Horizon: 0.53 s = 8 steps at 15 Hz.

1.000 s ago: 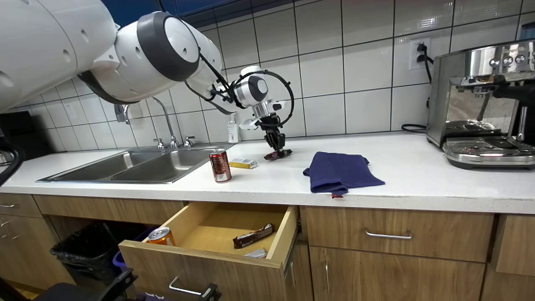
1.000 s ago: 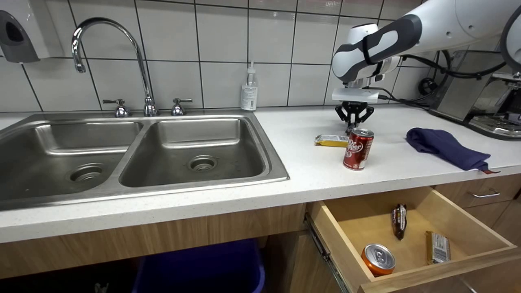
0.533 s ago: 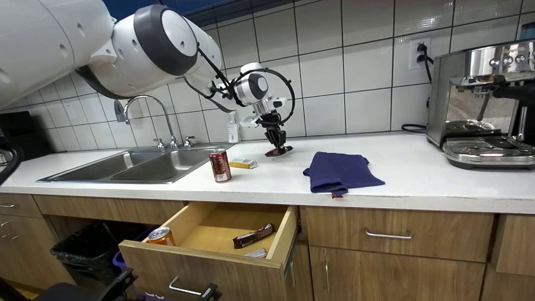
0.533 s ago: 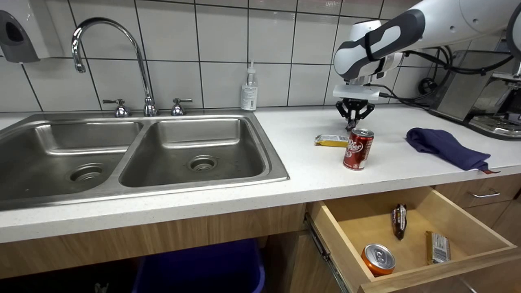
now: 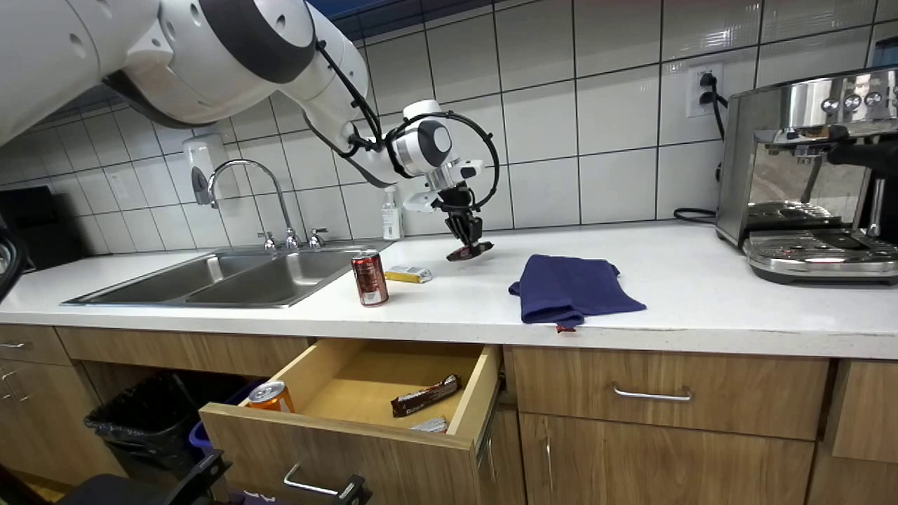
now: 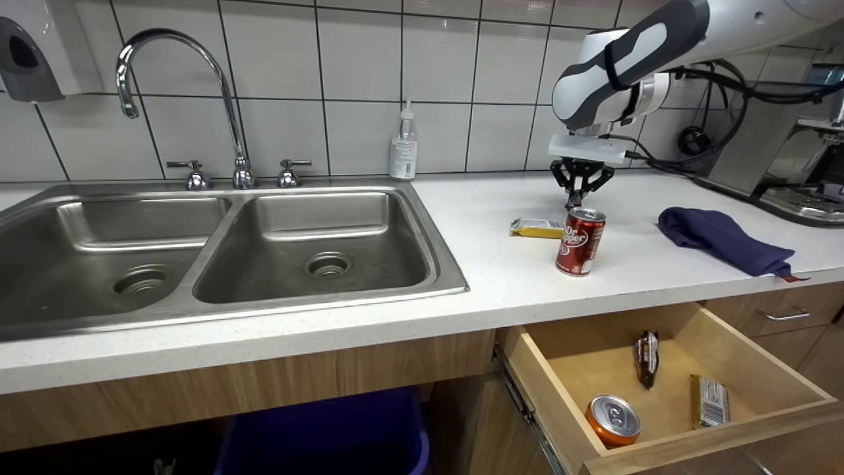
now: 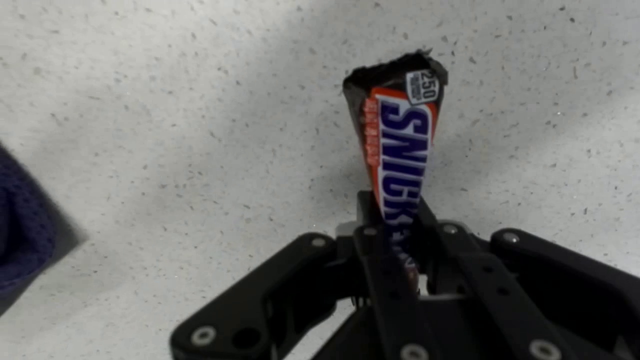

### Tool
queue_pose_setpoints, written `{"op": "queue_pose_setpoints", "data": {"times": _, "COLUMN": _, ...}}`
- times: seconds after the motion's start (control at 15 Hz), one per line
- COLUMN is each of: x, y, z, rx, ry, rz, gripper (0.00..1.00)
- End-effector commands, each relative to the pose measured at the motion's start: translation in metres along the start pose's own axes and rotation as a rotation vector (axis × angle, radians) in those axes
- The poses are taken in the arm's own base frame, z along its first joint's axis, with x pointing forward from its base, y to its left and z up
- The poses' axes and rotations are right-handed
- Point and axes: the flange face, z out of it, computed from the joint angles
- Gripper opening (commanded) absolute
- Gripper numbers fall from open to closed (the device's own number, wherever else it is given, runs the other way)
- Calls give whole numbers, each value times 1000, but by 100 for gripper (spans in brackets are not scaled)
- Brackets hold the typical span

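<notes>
White speckled bench (image 5: 687, 280) under pale square wall tiles (image 5: 540, 119). Got a brown-wrapped Snickers bar (image 7: 400, 142) pinched tight in the black pincer (image 7: 396, 212) — raised a touch over the last second, looks just off the bench now, so probably held well enough to carry. Most open room toward the folded navy cloth (image 5: 582, 287); tighter by the dark-red metal can (image 5: 370, 279) and yellow-and-silver wrapped bar (image 5: 408, 274). Below the front edge (image 5: 701, 344) — pulled-out wooden drawer (image 5: 365, 449).
</notes>
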Motion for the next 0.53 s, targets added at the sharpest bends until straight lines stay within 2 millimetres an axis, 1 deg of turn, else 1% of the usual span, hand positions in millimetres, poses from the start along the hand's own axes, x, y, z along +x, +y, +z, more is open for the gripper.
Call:
{"op": "queue_pose_setpoints", "data": {"times": 0.0, "x": -19, "y": 20, "z": -18, "rx": 31, "ry": -9, "rz": -30, "gripper": 4}}
{"op": "queue_pose_setpoints", "data": {"times": 0.2, "x": -33, "y": 34, "z": -22, "rx": 44, "ry": -4, "rz": -41, "gripper": 4}}
{"op": "queue_pose_setpoints", "data": {"times": 0.47, "x": -56, "y": 57, "z": -30, "rx": 58, "ry": -3, "rz": -58, "gripper": 4}}
